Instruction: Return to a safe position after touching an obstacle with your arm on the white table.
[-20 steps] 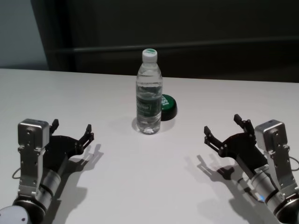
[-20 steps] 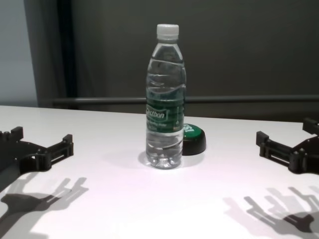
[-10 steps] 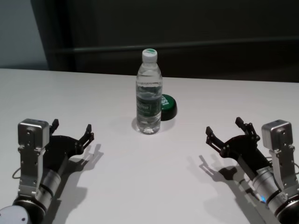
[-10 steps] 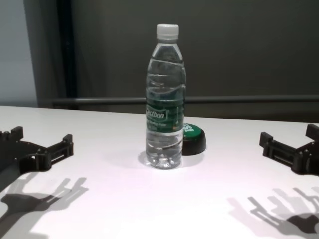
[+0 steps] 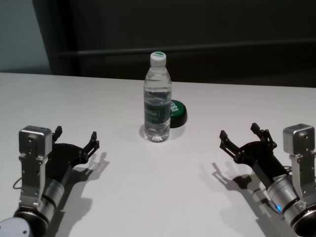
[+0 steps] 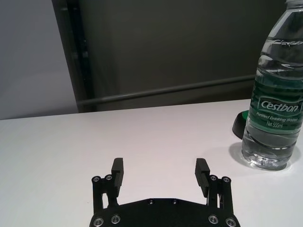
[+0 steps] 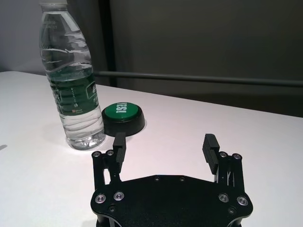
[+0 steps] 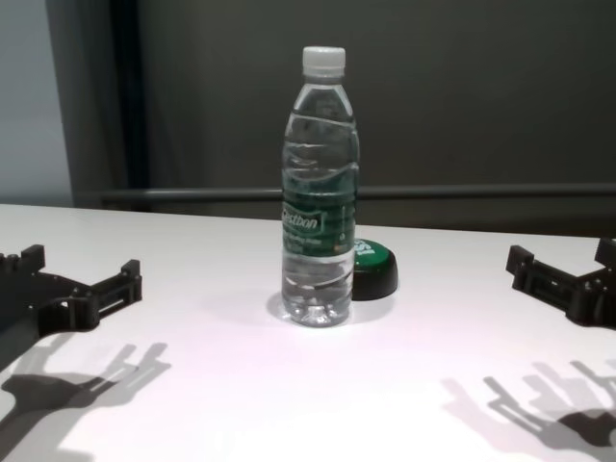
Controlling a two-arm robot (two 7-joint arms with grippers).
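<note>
The obstacle, a tall clear water bottle with a white cap and dark green label, stands upright on the white table. It also shows in the chest view, the left wrist view and the right wrist view. My right gripper is open and empty, low at the near right, well apart from the bottle; it also shows in the chest view and the right wrist view. My left gripper is open and empty at the near left, also in the left wrist view.
A low black puck with a green top sits just behind and to the right of the bottle, also in the right wrist view. A dark wall with a rail runs behind the table's far edge.
My right gripper has drawn back to the right and toward me, away from the bottle. The bottle, puck and left arm have not moved.
</note>
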